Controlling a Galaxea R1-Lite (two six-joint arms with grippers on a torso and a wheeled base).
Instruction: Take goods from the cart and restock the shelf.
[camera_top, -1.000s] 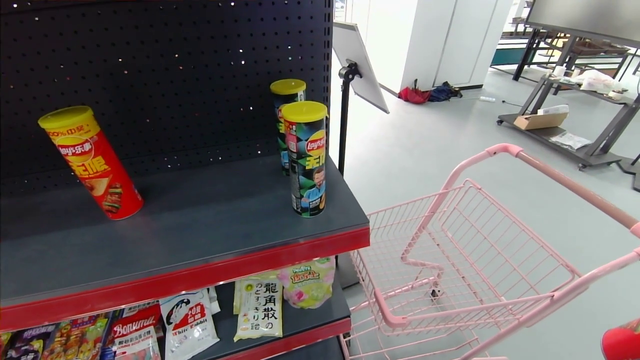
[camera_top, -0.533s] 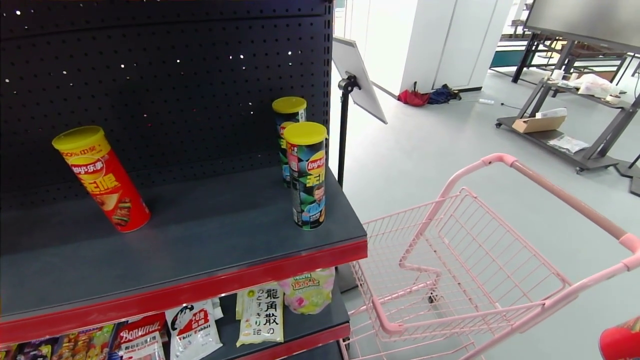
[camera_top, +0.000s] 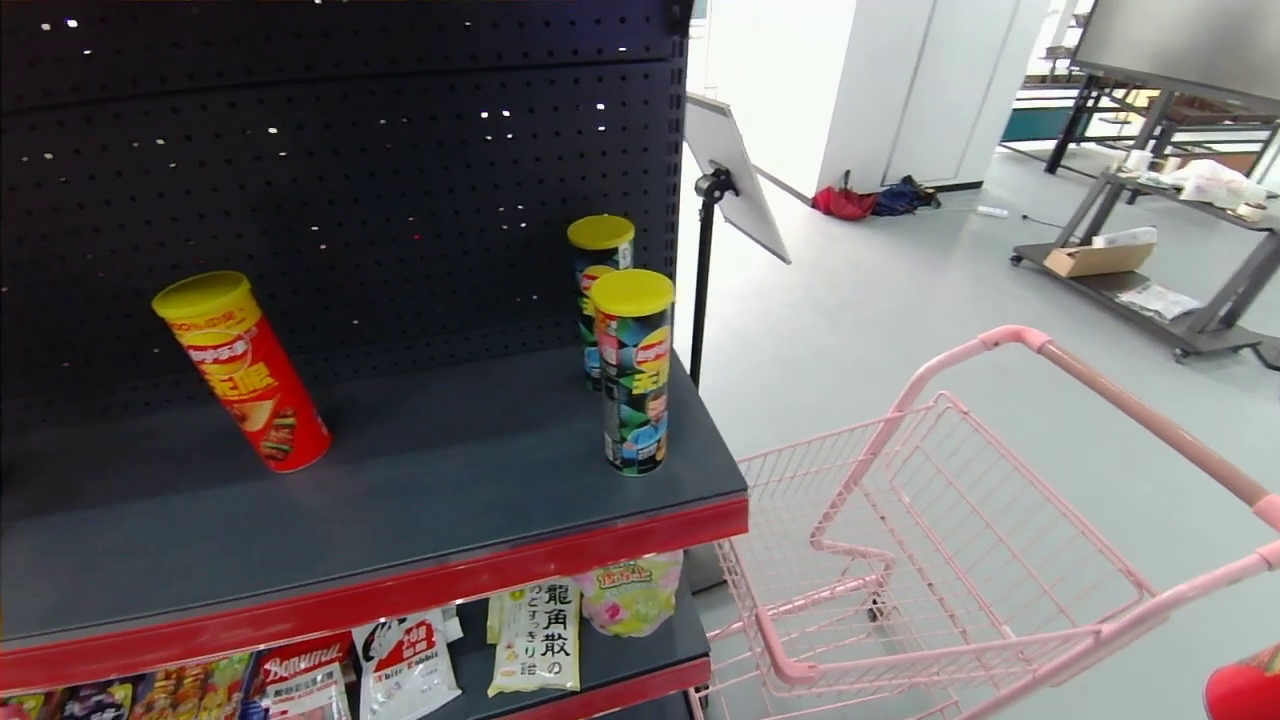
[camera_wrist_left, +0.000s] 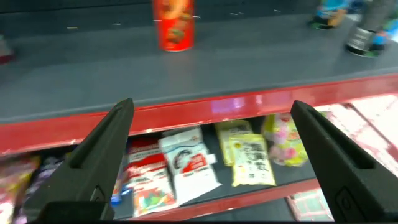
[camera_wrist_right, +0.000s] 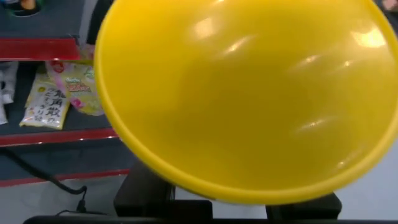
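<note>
1. Here, the left gripper (camera_wrist_left: 211, 107) has its jaws spread wide and hangs just before the red front edge of the shelf (camera_wrist_left: 205, 68).
2. Right gripper (camera_wrist_right: 221, 208): clamped on a yellow-lidded can (camera_wrist_right: 249, 93), low at near right, just beside the pink cart (camera_top: 1010, 335).
3. Shelf top: a red can (camera_top: 245, 370) stands at the left. Two dark cans (camera_top: 635, 375) stand at the right end, one behind the other.
4. Lower tier: snack packets (camera_top: 530, 640) lie in a row.
</note>
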